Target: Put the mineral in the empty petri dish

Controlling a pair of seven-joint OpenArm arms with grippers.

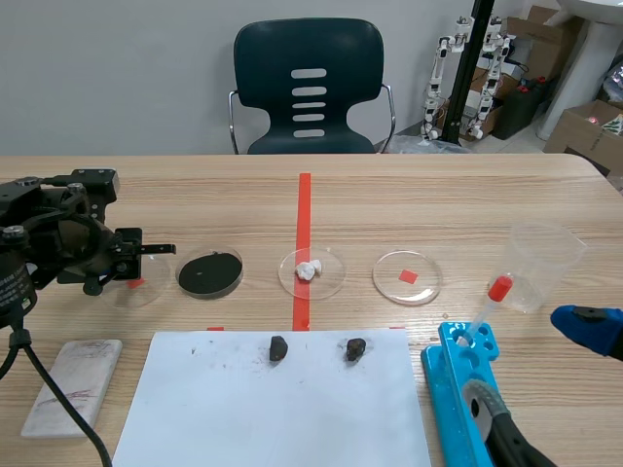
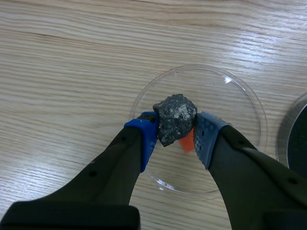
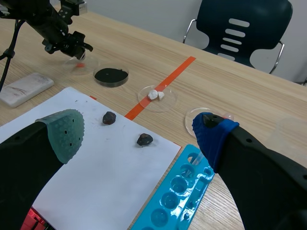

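In the scene view, the left pincer [image 1: 156, 251] hangs over the empty petri dish [image 1: 154, 293]; we cannot make out its load from here.

In the left wrist view, the mineral [image 2: 176, 115] — a dark, speckled lump — is pinched between this pincer's two fingers, which stand only as far apart as the stone is wide. The dish lies straight below the pincer, its floor under the stone. We judge the coming move to be a short lowering and a release. The stone shows no marked long axis. Whether it touches the glass we cannot tell.

In the right wrist view, the right pincer [image 3: 136, 132] stands spread wide, holding nothing, well apart from that dish — the left pincer is nearer by far.
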